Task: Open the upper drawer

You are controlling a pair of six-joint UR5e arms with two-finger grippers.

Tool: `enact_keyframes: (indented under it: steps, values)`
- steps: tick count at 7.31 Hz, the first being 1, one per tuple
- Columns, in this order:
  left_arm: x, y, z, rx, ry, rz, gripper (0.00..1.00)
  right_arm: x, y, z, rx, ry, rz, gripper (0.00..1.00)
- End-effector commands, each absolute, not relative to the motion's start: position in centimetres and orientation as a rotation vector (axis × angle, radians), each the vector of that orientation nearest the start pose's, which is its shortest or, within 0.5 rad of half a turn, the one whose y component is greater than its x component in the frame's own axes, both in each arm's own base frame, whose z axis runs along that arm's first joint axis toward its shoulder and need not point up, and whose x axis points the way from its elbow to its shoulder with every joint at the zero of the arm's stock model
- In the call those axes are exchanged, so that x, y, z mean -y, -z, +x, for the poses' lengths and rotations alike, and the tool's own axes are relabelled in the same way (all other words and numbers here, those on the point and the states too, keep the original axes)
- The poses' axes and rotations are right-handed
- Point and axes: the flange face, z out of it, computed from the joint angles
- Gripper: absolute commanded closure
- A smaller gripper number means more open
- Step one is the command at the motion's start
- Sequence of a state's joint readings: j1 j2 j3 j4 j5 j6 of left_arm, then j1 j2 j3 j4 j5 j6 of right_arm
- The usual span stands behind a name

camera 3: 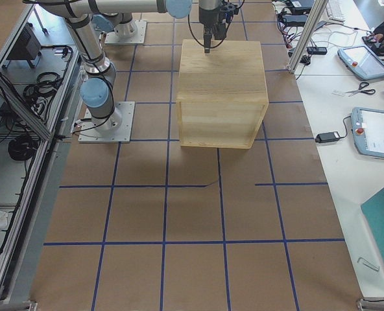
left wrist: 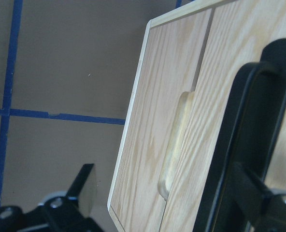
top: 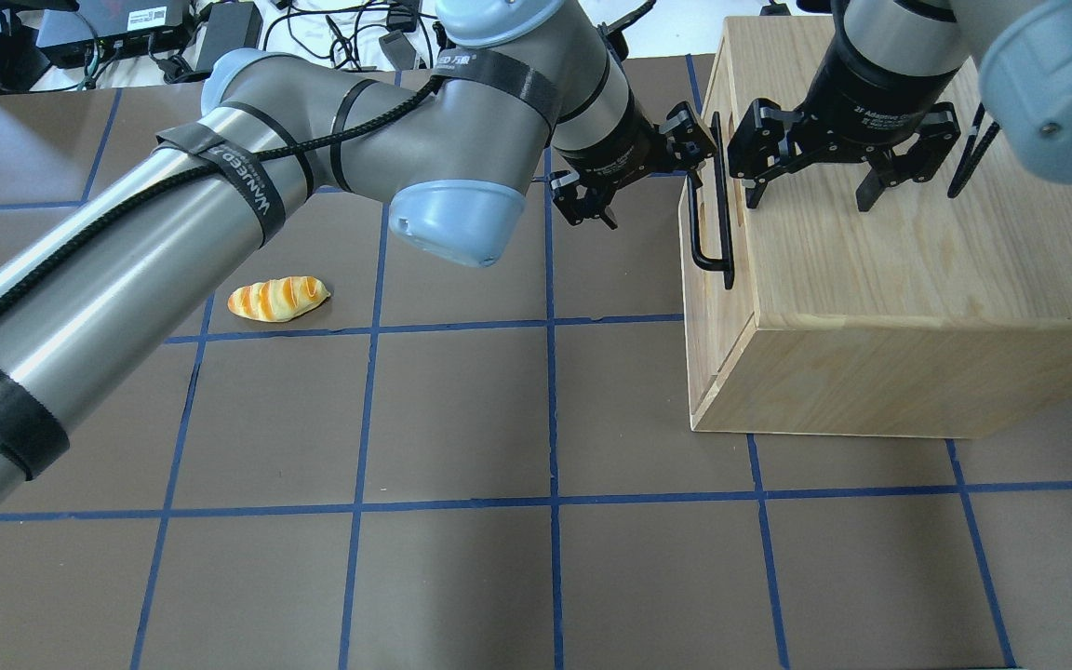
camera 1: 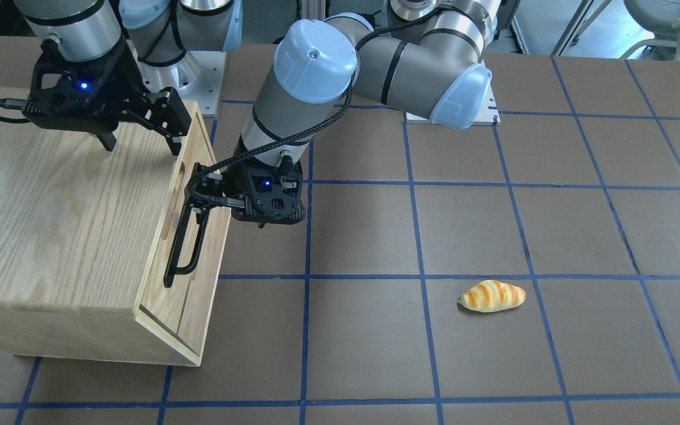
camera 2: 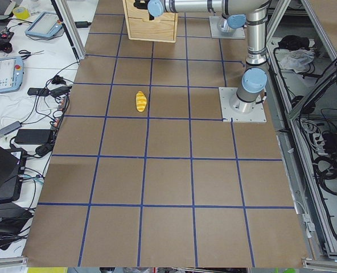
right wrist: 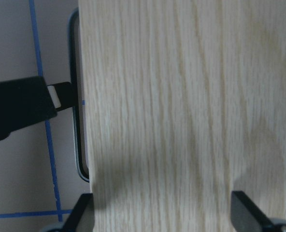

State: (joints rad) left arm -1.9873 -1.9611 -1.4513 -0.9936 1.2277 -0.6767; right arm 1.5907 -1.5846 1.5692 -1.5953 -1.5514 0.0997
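While the upper drawer [camera 1: 160, 304] is seen shut, its front flush in the oak-grained cabinet [camera 1: 51, 206] at the robot's right end of the table [camera 1: 552, 236], the left gripper [top: 657, 186] is held at the drawer's front with its jaws spread wide. One of its fingers [right wrist: 27, 108] is set about midway along the black bar handle [top: 693, 223], its pad touching the bar in the right wrist view; whether the bar is hooked from behind cannot be told. The oval slot [left wrist: 174, 145] is shown just beside the handle. The right gripper [top: 810, 186] is poised over the cabinet's top near its front edge, fingers parted and pointed down, with nothing gripped; contact with the wood cannot be judged. A toy bread roll [camera 1: 491, 296] is seen lying well apart on the table.
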Motion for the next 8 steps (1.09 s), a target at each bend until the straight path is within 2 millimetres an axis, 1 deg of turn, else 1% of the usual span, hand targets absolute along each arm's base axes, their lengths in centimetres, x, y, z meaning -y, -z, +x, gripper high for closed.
enact_keyframes:
  steps: [1,3,4,8]
  values:
    - [53.3,-38.5,-43.2,-3.564,0.131,-0.342,0.00,48.7,-49.8,14.5,-3.118,0.060,0.124,0.00]
    - [53.0,-38.1,-43.8,-3.559,0.116,-0.326,0.00,48.7,-49.8,14.5,-3.116,0.060,0.124,0.00]
    - [53.1,-37.6,-43.8,-3.556,0.105,-0.325,0.00,48.7,-49.8,14.5,-3.116,0.060,0.124,0.00]
    - [53.3,-37.0,-43.8,-3.531,0.116,-0.305,0.00,48.7,-49.8,14.5,-3.116,0.060,0.124,0.00]
